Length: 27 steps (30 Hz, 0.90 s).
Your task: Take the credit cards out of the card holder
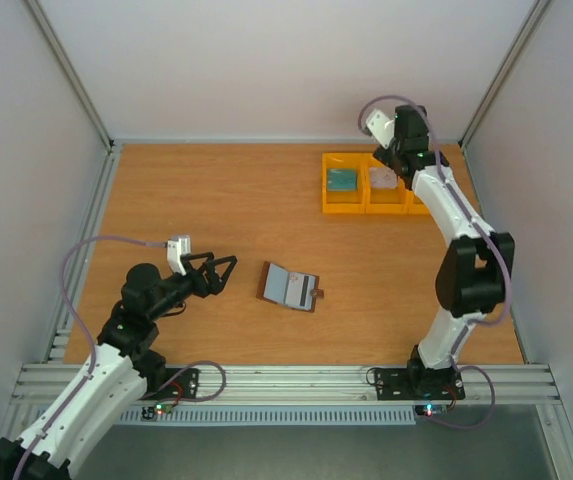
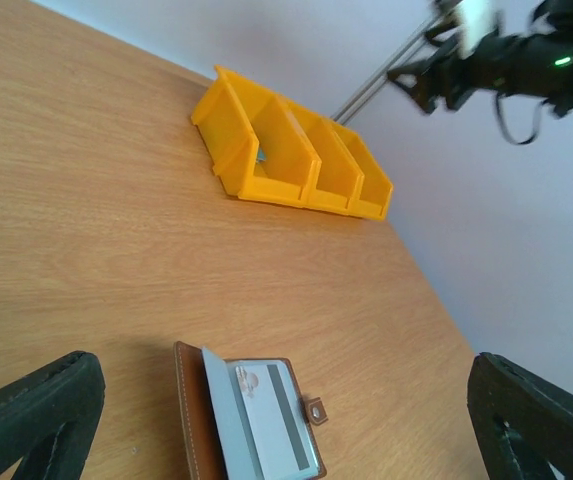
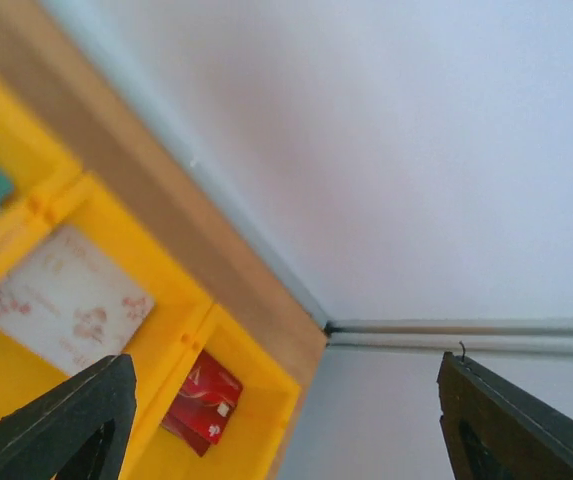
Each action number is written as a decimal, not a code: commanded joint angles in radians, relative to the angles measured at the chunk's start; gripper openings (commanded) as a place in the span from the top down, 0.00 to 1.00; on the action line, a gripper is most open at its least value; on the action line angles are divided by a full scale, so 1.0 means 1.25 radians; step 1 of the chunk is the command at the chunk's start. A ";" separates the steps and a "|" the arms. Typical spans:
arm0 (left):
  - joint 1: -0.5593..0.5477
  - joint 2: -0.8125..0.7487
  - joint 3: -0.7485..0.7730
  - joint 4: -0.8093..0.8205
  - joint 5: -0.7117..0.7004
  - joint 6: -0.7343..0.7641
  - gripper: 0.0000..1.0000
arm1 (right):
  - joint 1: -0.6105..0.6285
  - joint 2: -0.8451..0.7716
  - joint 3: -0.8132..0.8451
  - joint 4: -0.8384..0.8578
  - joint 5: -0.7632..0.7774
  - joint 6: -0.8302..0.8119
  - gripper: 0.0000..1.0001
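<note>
Left arm: the left gripper (image 1: 224, 276) is raised over the table (image 1: 216, 200) in the near left area. Its jaws are spread wide and hold nothing. It points toward the card holder and is apart from it.

Centre: the card holder (image 1: 291, 287) lies open and flat on the table, just right of the left gripper. In the left wrist view its blue-grey lining faces up. A whitish-grey card (image 2: 271, 415) with a dark stripe is seated in its pocket. The snap tab (image 2: 316, 410) sticks out on the right edge.

Far right: three yellow bins (image 1: 366, 208) stand side by side near the back edge, well apart from the holder.
- Left bin: holds a teal card (image 1: 342, 180).
- Middle bin: holds a whitish card (image 3: 66, 300) with faint red markings.
- Right bin: holds a red card (image 3: 201, 395), seen in the right wrist view.

Right arm: the right gripper (image 3: 284, 365) is raised above the bins. Its jaws are parted wide with nothing between them. It touches neither the bins nor the cards.
</note>
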 commanded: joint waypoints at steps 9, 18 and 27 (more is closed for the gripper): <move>0.005 0.270 0.322 -0.504 0.199 0.056 0.07 | 0.147 -0.282 -0.115 -0.351 -0.231 1.036 0.28; 0.003 0.719 0.589 -0.864 0.278 0.307 0.01 | 0.261 -0.293 -0.406 -0.356 -0.432 1.142 0.29; -0.087 1.021 0.827 -0.822 0.301 0.331 0.01 | 0.270 -0.228 -0.554 -0.241 -0.553 1.176 0.30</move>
